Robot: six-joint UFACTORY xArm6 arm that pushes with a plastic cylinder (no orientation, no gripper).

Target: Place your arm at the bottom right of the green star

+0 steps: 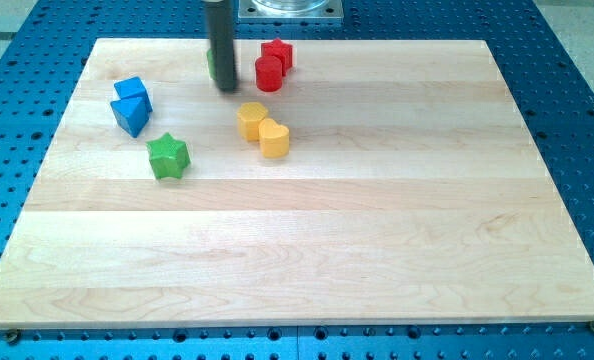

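Note:
The green star (167,157) lies on the wooden board (307,250) at the view's left. My tip (225,89) is at the end of the dark rod near the view's top. It stands above and to the right of the green star, well apart from it. The rod partly hides another green block (211,64) behind it, whose shape I cannot make out.
Two blue blocks (131,104) sit together up and left of the star. Two yellow blocks, one (252,119) and the other (274,138), lie to its right. A red cylinder (268,73) and a red block (278,53) sit right of the rod.

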